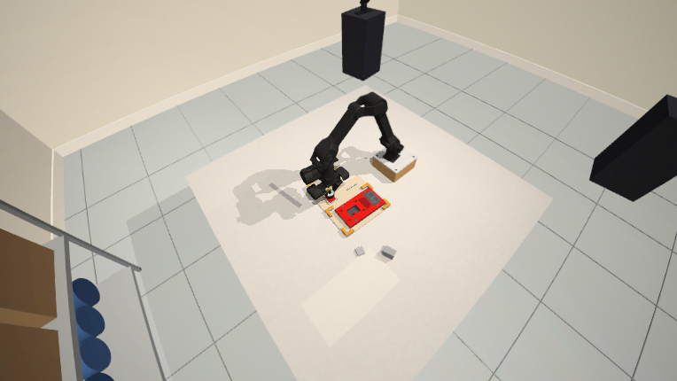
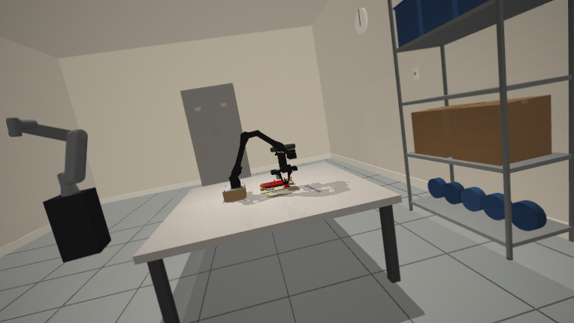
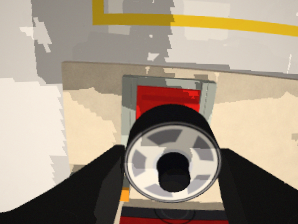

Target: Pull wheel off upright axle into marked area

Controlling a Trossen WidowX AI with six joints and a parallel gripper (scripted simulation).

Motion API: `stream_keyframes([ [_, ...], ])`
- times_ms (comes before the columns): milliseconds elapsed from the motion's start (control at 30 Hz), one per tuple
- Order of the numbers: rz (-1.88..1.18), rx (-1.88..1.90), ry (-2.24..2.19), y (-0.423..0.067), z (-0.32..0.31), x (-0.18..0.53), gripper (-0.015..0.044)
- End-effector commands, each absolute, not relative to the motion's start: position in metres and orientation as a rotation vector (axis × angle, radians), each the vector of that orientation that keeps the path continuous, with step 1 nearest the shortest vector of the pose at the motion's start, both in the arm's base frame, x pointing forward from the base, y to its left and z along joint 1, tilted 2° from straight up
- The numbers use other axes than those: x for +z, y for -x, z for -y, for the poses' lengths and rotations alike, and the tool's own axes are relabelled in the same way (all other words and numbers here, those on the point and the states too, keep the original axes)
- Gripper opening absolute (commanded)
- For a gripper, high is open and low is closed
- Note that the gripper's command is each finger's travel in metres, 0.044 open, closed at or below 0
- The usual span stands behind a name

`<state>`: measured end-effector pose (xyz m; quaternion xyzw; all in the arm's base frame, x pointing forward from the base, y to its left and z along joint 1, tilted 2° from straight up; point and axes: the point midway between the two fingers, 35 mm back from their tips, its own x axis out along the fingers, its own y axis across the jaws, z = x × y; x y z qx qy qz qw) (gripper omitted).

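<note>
The wheel (image 1: 330, 193) (image 3: 172, 116), with a black tyre and a white spoked face, sits around the upright black axle (image 3: 173, 175), whose top shows through the hub. My gripper (image 3: 171, 156) (image 2: 286, 183) is shut on the wheel, one finger against each side of the tyre. Under the wheel is a red block (image 3: 167, 95) in a grey frame on the beige board (image 3: 90, 125) (image 1: 358, 182). The marked area's yellow outline (image 3: 200, 21) shows on the table beyond the board; its far part is out of the wrist view. How high the wheel sits on the axle is hard to tell.
A red plate (image 1: 343, 216) lies on the board between orange corner brackets, close to the gripper. Two small grey blocks (image 1: 359, 251) (image 1: 388, 252) stand beyond the board. A thin grey strip (image 1: 284, 195) lies on the table on the arm's other side.
</note>
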<state>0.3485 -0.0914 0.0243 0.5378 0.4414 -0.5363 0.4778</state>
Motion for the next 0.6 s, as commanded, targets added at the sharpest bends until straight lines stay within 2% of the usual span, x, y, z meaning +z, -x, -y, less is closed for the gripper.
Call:
stream_keyframes([
  [0,-1.066,-1.301,-1.317,-0.3499,0.0918,0.0325,0.0],
  [567,-1.067,-1.301,-1.316,-0.3497,0.0915,0.0381,0.0],
])
